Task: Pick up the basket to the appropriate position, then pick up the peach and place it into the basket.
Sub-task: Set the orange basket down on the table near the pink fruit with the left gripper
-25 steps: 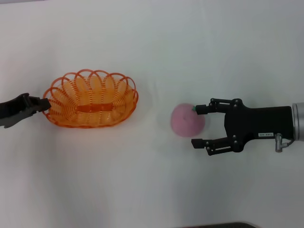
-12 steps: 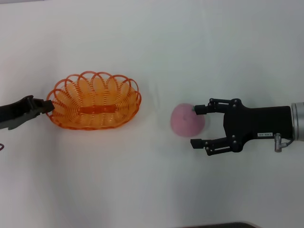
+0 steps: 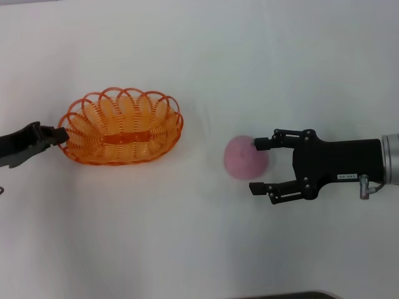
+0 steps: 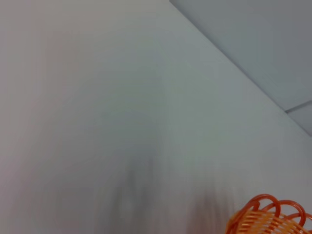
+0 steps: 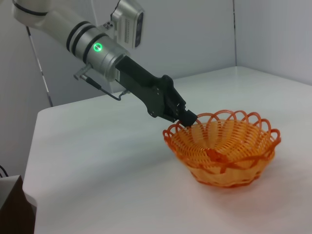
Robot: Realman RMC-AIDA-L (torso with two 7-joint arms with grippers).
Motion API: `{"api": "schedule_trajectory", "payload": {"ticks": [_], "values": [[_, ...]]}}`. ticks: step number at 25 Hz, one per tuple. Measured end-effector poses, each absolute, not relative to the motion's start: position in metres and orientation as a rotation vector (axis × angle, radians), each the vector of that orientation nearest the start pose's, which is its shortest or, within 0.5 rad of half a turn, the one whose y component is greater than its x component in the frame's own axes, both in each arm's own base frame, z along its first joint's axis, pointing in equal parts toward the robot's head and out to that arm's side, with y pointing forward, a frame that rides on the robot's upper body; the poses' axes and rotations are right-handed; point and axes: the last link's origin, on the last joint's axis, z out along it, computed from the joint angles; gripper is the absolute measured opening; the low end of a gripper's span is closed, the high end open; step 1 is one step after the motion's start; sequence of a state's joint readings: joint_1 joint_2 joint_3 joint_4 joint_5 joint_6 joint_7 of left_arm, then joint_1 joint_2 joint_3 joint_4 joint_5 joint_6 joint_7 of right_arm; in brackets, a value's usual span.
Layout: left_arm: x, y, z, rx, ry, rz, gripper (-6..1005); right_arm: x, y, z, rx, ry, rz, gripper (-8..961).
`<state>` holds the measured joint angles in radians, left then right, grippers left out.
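Head view. Basket (image 3: 121, 127): lying on the white table (image 3: 199, 249), left of centre. Left gripper (image 3: 61, 134): reaching in from the left edge, fingers closed on the basket's left rim. Peach (image 3: 245, 157): resting on the table right of centre, well apart from the basket. Right gripper (image 3: 260, 166): waiting just right of the peach, fingers spread wide, far finger touching or nearly touching the fruit, near finger clear of it.

Left wrist view. Only a few rim loops of the basket (image 4: 269, 218) are showing at one corner; own fingers not in view.

Right wrist view. Left gripper (image 5: 187, 117) is pinching one rim loop; basket (image 5: 224, 152) is sitting level on the table.

Step in hand, as judged: positioning the basket. A single wire loop is a thin hold, so moving slowly, keeping the basket level and setting it down near the peach but clear of the right gripper should serve best.
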<state>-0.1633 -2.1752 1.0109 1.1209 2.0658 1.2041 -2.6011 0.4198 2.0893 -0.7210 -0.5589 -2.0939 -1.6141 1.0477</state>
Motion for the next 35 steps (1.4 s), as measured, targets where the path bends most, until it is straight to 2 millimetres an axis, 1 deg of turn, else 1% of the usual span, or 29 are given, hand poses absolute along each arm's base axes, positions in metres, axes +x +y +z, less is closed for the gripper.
{"api": "schedule_trajectory", "payload": {"ticks": [14, 26, 31, 35], "values": [[-0.3115, 0.2935, 0.0048, 2.454, 2.467, 0.730, 44, 0.2975, 0.2707, -0.0309, -2.877, 0.392, 0.612, 915], [-0.3106, 0.2910, 0.0055, 2.446, 2.450, 0.724, 126, 0.2970, 0.2715, -0.0306, -2.877, 0.388, 0.611, 914], [-0.3073, 0.2883, 0.0042, 2.474, 2.391, 0.687, 285, 0.2970, 0.2717, -0.0310, -2.877, 0.389, 0.611, 914], [-0.3062, 0.2865, 0.0114, 2.529, 2.322, 0.693, 362, 0.2966, 0.2719, -0.0312, -2.878, 0.388, 0.612, 914]]}}
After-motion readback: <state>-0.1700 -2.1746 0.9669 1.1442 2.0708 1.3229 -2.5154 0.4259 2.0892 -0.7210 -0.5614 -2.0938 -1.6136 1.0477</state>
